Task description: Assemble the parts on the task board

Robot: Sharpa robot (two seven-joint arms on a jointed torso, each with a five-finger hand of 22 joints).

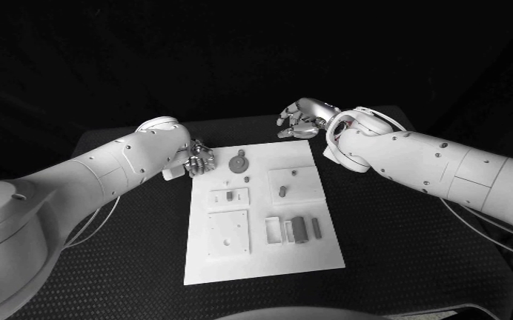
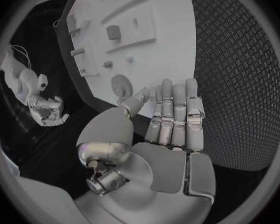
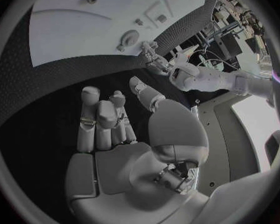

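We see the flat white rectangular task board [image 1: 262, 261] lying in the middle of the black textured surface [image 1: 406, 261], its long side running away from the robot. On the board's far part lies a grey toothed round part [image 1: 237, 163], with a small upright grey peg [image 1: 282, 191] standing on a raised square plate to its right. Nearer the robot, a row of grey rectangular blocks [image 1: 299, 228] sits in a recessed tray at the board's right side.

Our left silver hand [image 1: 198, 160] rests at the far left corner of the board, just beside the toothed part; in the left wrist view its fingers [image 2: 175, 115] lie straight and close side by side, reaching to the board's edge, with nothing held.

Our right silver hand [image 1: 302, 119] hovers beyond the board's far edge, well apart from the parts. In the right wrist view its fingers [image 3: 97, 119] are loosely extended and empty.
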